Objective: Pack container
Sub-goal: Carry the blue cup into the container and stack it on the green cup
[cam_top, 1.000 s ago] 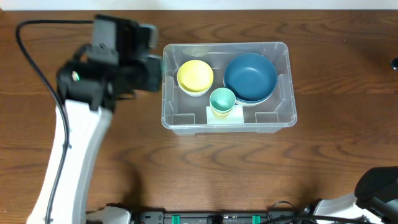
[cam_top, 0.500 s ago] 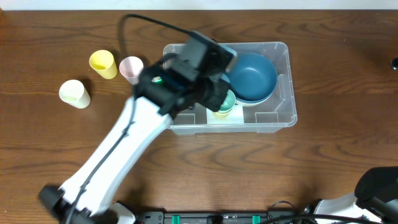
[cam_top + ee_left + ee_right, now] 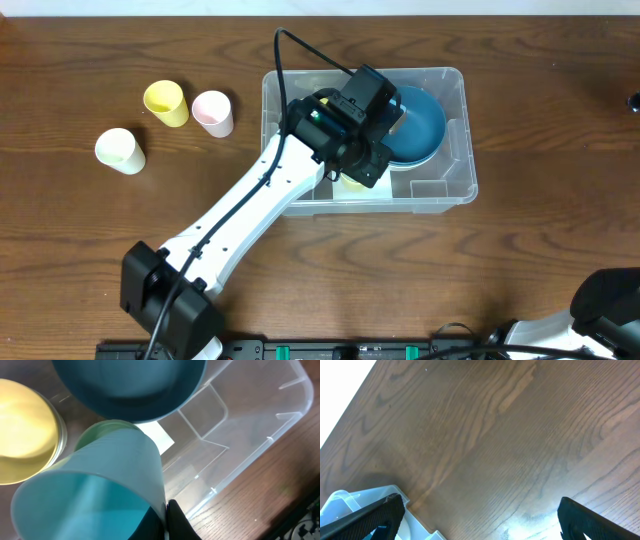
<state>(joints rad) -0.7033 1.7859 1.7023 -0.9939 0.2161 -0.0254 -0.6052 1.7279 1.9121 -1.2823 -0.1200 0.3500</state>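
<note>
Teal cup (image 3: 95, 495) pinched by left gripper (image 3: 167, 515) over container (image 3: 260, 435), beside blue bowl (image 3: 130, 385), yellow bowl (image 3: 25, 435); right gripper (image 3: 480, 520) wide.

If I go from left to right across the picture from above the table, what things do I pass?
cream cup → yellow cup → pink cup → clear container, with the blue bowl in its right part.
</note>
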